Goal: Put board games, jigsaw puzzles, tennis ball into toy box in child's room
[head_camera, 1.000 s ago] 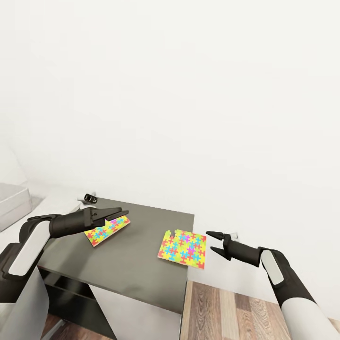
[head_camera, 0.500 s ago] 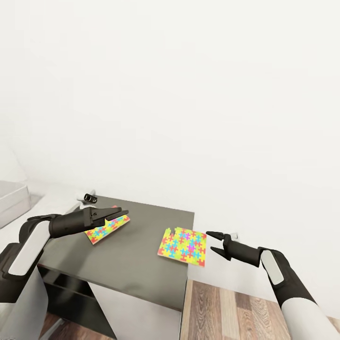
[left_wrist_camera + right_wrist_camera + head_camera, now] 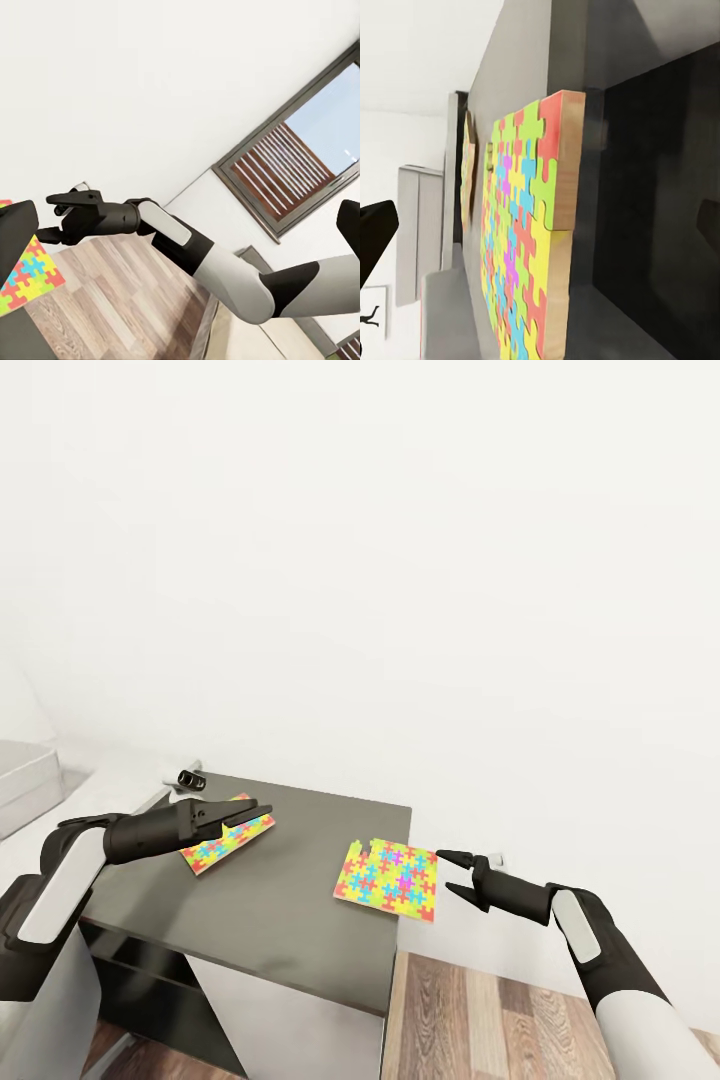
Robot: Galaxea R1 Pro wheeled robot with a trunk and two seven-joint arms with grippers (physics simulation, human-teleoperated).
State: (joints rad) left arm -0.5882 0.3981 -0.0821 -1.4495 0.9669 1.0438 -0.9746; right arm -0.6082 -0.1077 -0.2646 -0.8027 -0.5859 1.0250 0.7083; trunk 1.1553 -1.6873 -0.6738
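Observation:
Two jigsaw puzzles lie on the dark grey section of the table (image 3: 290,880). The left jigsaw puzzle (image 3: 222,838) lies partly under my left gripper (image 3: 262,815), which hovers over its far edge; the wrist view shows its fingers spread, so it is open. The right jigsaw puzzle (image 3: 388,878) overhangs the table's right edge. My right gripper (image 3: 445,870) is open just to the right of it, tips pointing at its edge. The right wrist view shows that puzzle (image 3: 521,240) edge-on, with the other puzzle (image 3: 469,172) beyond. A corner of the light grey toy box (image 3: 22,782) shows at far left.
A small black-and-white object (image 3: 190,778) stands at the table's back left corner. A white wall rises behind the table. Wood-plank floor (image 3: 480,1020) lies to the right of the table, below my right arm. The left wrist view shows my right gripper (image 3: 58,219) and a dark-framed window (image 3: 300,157).
The whole picture has shifted slightly upward, so the camera moved. Both grippers keep their place in the picture and their opening. Neither puzzle has moved on the table.

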